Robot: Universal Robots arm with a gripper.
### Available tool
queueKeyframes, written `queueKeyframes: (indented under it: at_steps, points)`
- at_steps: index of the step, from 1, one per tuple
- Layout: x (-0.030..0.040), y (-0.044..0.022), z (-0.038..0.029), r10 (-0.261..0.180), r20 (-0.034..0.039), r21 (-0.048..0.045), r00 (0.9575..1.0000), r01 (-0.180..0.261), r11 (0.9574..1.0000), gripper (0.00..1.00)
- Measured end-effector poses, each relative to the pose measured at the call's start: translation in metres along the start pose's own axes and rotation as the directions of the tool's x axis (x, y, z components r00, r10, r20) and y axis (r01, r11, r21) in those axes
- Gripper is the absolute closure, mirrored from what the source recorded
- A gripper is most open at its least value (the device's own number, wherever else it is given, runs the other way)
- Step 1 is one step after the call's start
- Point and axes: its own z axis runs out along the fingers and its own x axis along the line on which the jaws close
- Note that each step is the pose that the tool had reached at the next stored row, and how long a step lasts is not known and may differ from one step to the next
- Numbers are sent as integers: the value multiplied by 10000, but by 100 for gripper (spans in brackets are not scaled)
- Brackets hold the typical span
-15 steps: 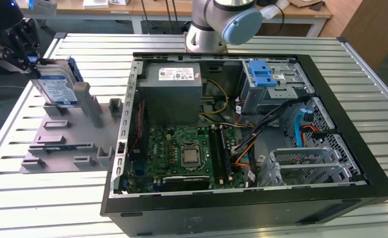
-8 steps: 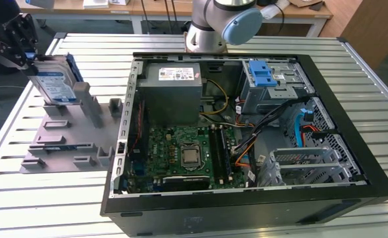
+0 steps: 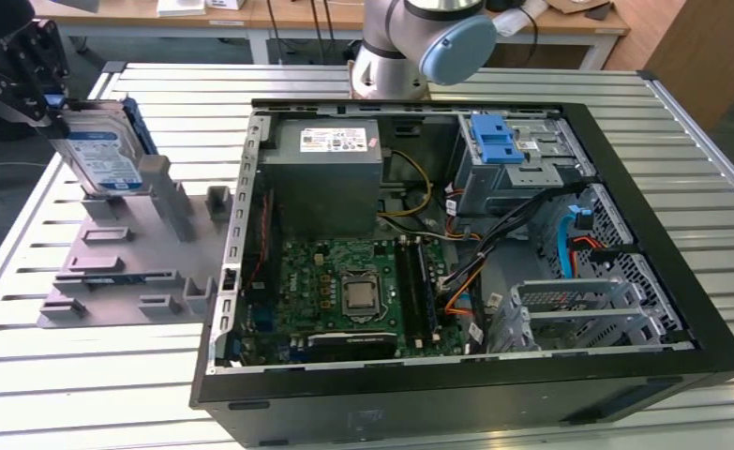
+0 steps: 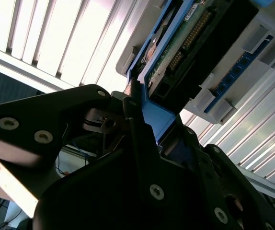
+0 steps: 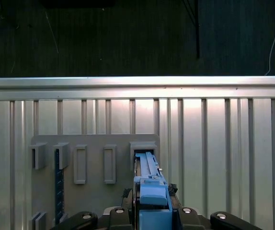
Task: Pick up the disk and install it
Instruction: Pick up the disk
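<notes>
- Slatted aluminium table (image 3: 666, 122): it carries everything you see here. Its long edge, with dark floor beyond, shows in the first wrist view.
- Open black computer case (image 3: 467, 403): lies on its side over the table's middle and the exterior view's right, interior facing up.
- Robot arm (image 3: 398, 56): its base stands at the table's far edge, just behind the case.
- Grey slotted fixture plate (image 3: 104, 272): lies flat along the table's edge on the exterior view's left, just beside the case. You also see it in the first wrist view (image 5: 94, 196).
- Grey power-supply box (image 3: 322, 178): sits in the case's far half, with the green motherboard (image 3: 341, 281) just nearer the camera.
- Drive cage (image 3: 516, 173): in the case's far corner on the exterior view's right, with a blue latch (image 3: 494, 141) on top.
- The disk (image 3: 101, 155): stands on edge at the plate's far corner, label toward the exterior camera. In the first wrist view (image 5: 149, 172) its far end meets a raised slot. You cannot tell whether it has cleared that slot. The second wrist view shows its circuit-board side (image 4: 185, 52).
- Gripper (image 3: 29, 89): at the disk's upper end. In both wrist views (image 5: 150, 191) (image 4: 159, 120) the fingers are closed against the disk's blue rail, one on each side.
</notes>
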Motion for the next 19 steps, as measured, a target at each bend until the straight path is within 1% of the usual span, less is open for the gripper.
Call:
queueKeyframes:
  at_steps: [5,14,19]
  points:
    - [-1,0,-18,0,-1,-1,10000,0,10000,64]
    - [-2,0,-90,0,0,0,10000,0,10000,64]
    - [-3,0,-116,0,1,1,10000,0,10000,64]
